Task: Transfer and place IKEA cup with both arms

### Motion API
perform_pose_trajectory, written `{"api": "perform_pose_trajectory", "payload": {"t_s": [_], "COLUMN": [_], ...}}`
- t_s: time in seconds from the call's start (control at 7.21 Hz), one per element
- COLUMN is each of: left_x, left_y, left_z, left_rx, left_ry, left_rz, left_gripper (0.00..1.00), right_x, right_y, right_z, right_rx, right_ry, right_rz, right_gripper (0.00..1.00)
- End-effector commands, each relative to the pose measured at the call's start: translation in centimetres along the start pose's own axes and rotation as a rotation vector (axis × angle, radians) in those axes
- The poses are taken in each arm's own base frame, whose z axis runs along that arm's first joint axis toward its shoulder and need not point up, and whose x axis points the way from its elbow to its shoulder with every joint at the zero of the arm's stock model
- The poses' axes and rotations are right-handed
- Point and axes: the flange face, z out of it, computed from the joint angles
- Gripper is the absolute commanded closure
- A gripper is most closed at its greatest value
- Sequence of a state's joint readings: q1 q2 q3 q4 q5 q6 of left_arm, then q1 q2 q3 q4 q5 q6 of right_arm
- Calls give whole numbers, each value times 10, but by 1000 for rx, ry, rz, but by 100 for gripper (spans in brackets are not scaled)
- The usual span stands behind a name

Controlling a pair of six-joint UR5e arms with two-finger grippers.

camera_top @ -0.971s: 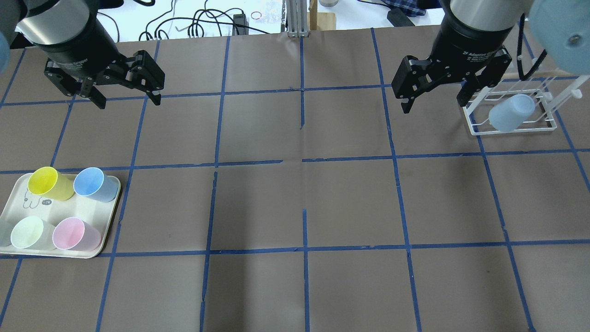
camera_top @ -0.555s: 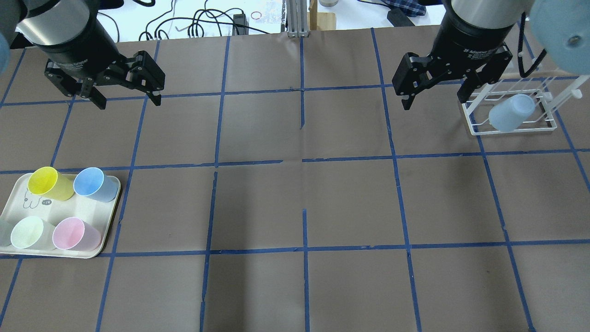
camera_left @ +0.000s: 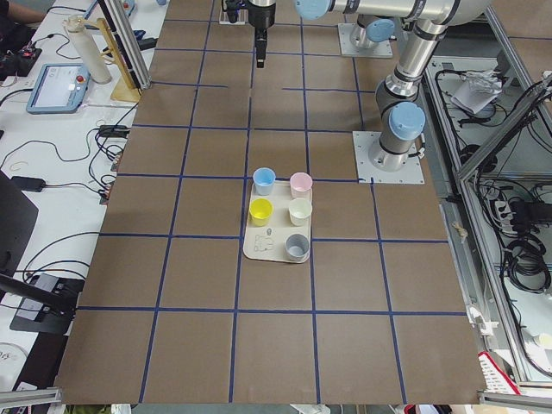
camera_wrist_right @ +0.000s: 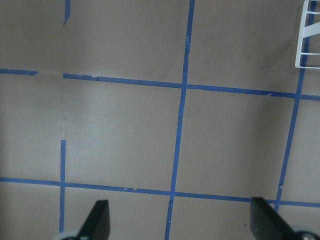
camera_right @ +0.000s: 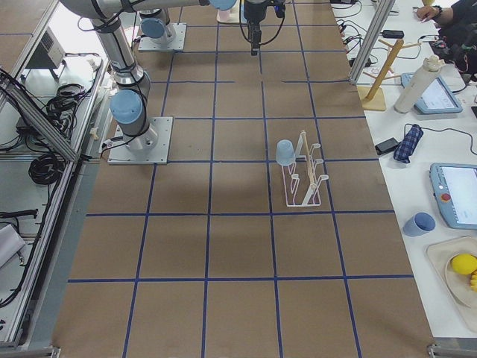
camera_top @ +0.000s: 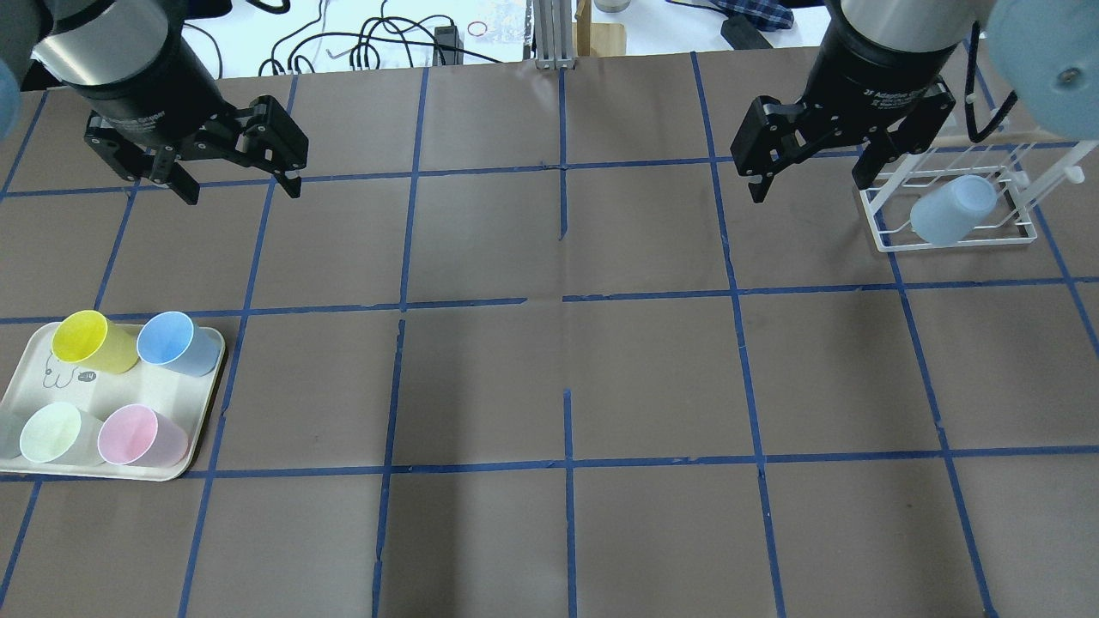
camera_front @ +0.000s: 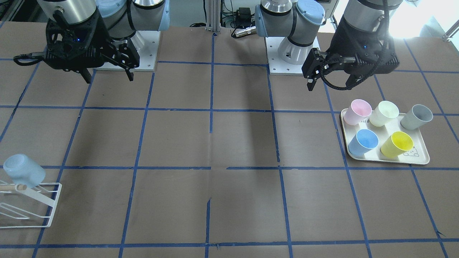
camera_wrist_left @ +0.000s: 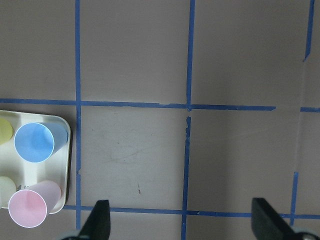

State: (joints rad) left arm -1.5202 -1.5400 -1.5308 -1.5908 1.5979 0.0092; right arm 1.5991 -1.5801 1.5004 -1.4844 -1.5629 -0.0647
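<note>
The IKEA cup point(camera_top: 951, 209), a pale icy-blue tumbler, hangs tilted and mouth-down on a peg of a white wire rack point(camera_top: 884, 233) at the table's right. It also shows in the front view point(camera_front: 23, 171) and the right side view point(camera_right: 285, 152). My right gripper point(camera_top: 810, 190) is open and empty, hovering just left of the rack and apart from the cup. My left gripper point(camera_top: 242, 190) is open and empty, above the far left of the table, well beyond the tray. Both wrist views show spread fingers over the paper, the left one also part of the tray with cups.
A cream tray point(camera_top: 64, 382) at the near left holds a yellow cup point(camera_top: 86, 339), a deeper blue cup point(camera_top: 172, 341), a pale green cup point(camera_top: 51, 433), a pink cup point(camera_top: 137, 436) and a grey cup point(camera_front: 417, 116). Brown paper with a blue tape grid covers the table.
My right gripper has drifted slightly toward the far edge, still open. The left gripper and the cups have not visibly moved.
</note>
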Motion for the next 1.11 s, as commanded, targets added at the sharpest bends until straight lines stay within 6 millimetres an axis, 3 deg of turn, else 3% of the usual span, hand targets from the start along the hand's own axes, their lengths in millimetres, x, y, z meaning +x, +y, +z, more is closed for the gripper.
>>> {"api": "perform_pose_trajectory", "payload": {"t_s": [0.0, 0.42, 0.83, 0.97], "left_x": [0, 0, 0, 0], "left_y": [0, 0, 0, 1], "left_z": [0, -1, -1, 0], "left_rx": [0, 1, 1, 0], "left_ry": [0, 1, 1, 1], "left_rz": [0, 0, 0, 0], "left_gripper": [0, 0, 0, 0], "right_x": [34, 93, 204, 216], "right_y": [-5, -10, -9, -22], "right_z": [-6, -21, -23, -7], "right_rx": [7, 34, 83, 87], "right_ry": [6, 31, 61, 72], "right_rz": [68, 24, -110, -162], "right_gripper": [0, 0, 1, 2]}}
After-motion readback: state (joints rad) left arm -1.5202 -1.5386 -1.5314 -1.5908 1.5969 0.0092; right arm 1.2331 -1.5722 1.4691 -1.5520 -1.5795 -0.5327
